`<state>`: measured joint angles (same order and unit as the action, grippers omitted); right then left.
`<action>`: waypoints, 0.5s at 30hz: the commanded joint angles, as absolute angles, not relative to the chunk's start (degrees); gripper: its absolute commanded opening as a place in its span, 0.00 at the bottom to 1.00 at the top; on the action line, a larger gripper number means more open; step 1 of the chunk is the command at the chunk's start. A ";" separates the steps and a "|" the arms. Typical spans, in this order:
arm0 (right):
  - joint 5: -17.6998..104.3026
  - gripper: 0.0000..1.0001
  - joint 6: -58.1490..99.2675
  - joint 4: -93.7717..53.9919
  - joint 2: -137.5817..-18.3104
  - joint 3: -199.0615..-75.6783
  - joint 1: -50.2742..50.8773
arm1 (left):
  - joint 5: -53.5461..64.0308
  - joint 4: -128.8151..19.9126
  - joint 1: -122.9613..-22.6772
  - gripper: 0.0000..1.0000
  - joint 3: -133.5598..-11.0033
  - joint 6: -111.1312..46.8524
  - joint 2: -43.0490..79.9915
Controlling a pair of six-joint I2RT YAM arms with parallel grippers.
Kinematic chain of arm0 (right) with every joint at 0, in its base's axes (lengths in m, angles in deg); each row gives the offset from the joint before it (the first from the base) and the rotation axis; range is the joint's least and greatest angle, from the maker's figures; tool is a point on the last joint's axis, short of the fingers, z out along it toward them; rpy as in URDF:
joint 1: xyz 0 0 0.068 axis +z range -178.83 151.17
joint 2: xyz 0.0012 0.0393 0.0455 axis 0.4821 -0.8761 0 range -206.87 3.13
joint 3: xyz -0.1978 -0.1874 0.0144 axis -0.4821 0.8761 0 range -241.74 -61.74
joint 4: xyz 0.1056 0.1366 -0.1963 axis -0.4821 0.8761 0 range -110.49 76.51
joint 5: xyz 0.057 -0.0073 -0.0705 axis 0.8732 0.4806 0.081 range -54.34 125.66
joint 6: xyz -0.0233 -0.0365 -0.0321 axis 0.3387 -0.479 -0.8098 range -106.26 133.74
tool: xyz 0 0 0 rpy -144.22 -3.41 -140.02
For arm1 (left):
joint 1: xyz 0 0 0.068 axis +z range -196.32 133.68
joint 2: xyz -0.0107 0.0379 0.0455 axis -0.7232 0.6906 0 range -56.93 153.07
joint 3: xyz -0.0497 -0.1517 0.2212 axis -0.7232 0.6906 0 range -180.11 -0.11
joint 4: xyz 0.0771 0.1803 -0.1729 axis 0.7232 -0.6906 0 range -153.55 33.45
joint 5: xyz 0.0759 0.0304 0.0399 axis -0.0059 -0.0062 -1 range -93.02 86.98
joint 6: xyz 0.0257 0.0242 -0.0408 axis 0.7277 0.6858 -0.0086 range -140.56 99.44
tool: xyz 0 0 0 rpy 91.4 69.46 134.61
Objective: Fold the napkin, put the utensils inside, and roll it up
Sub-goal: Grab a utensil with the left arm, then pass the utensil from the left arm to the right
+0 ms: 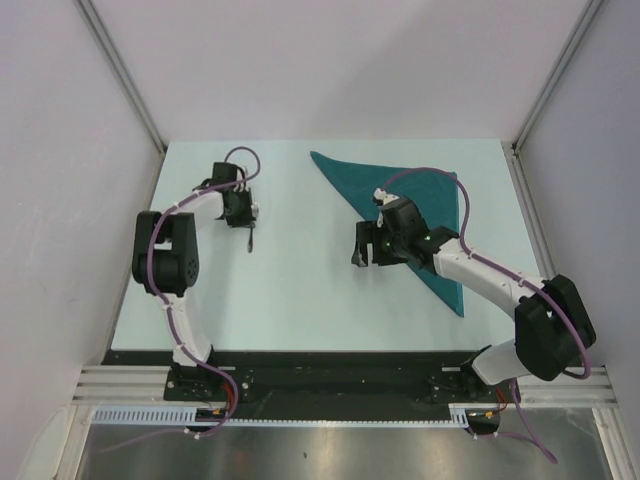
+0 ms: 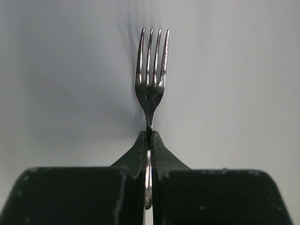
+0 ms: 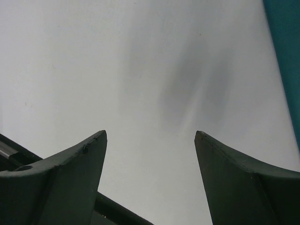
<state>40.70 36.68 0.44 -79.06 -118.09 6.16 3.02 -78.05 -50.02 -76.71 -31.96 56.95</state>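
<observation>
your left gripper is clamped on the fork at its neck, tines pointing away, likely so you can carry it to the triangular teal napkin on the counter, where your right gripper hovers spread wide.

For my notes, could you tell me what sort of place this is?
Probably a lab robot cell: white panels enclose a pale table; left arm and right arm are bolted at its edge.
</observation>
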 commanded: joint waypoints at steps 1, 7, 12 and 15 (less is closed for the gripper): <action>42.42 0.81 39.40 -3.69 -80.53 -119.04 6.07 | 12.08 -76.61 -54.93 0.00 -75.18 -32.60 47.78; 47.69 0.79 45.73 -12.30 -83.52 -119.66 6.24 | 22.98 -66.78 -58.88 0.00 -66.83 -41.11 37.29; 48.67 0.74 49.34 -19.87 -88.35 -122.27 9.40 | 27.65 -58.77 -59.68 0.00 -61.64 -51.04 34.82; 47.18 0.74 49.78 -21.87 -90.90 -124.22 12.04 | 26.87 -56.74 -60.64 0.00 -58.74 -53.87 33.95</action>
